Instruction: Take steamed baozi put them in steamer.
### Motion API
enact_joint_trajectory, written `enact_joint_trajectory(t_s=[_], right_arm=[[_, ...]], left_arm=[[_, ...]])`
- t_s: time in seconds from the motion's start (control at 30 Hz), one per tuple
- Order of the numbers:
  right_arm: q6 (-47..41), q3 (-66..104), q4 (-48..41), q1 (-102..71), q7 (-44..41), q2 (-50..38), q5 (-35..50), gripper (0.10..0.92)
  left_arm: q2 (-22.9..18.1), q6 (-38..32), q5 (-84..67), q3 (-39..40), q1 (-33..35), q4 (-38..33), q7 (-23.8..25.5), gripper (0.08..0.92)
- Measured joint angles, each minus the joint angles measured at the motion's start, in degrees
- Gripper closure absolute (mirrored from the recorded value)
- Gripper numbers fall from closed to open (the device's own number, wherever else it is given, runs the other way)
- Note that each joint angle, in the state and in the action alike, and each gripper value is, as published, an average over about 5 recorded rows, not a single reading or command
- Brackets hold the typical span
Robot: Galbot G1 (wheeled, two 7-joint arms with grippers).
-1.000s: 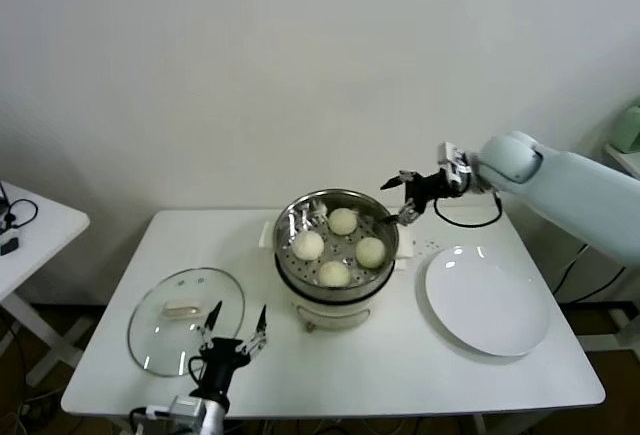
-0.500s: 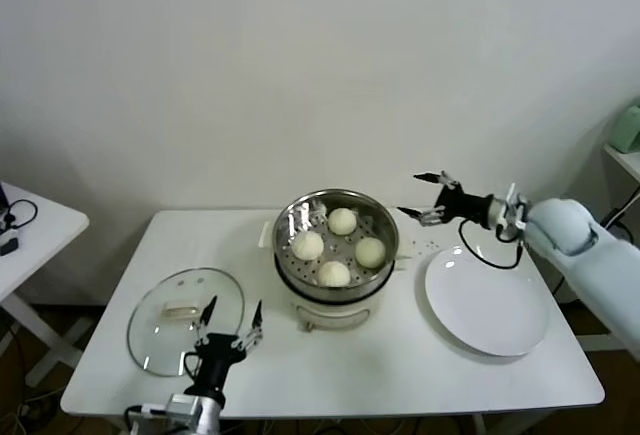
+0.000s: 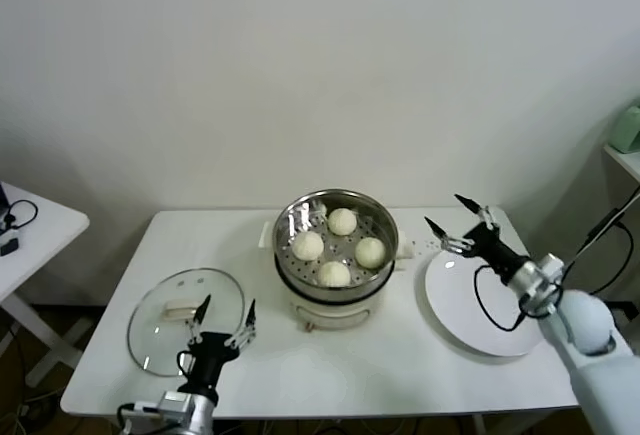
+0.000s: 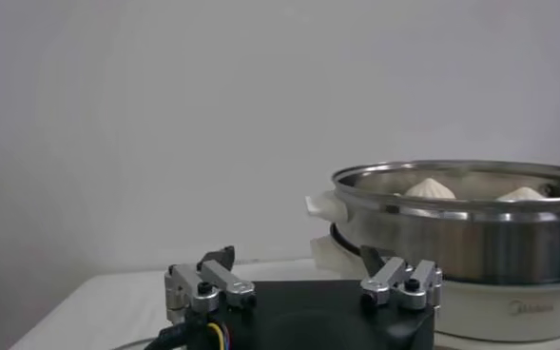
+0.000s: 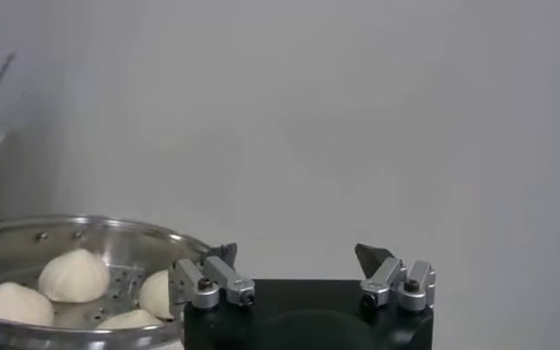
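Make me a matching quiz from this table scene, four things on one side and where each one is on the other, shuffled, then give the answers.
Things:
1. steamed baozi
2. glass lid
3. white plate
4. right tool

Places:
A. flat on the table, on the robot's left of the pot
B. open, above the plate's far edge
C. inside the steamer
D. bare, on the robot's right of the pot

Pairs: 1-C, 2-A, 3-D, 4-B

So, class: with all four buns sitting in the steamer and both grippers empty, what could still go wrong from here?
1. The right gripper, open, hangs over the white plate; a low sweep might knock it.
2. The left gripper, open, hangs in the air by the glass lid, near the table edge; a nudge could slide it off.
3. The baozi lie uncovered in the steamer.
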Motion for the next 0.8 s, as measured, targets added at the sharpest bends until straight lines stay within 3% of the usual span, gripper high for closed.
enact_joint_trajectory(t_s=[0.4,0.8], right_arm=[[3.7,9.8,4.3,-14.9,1.2,12.0,-1.6,0.203],[5.3,12.1,5.0,-19.5,1.2,16.9,-1.8,0.203]], left_arm=[[-0.1,0.1,-2.4,-1.1,-0.4,0.2,0.4,0.177],[-0.3,0.3,-5.0,-2.1,0.0,0.7,0.6,0.177]])
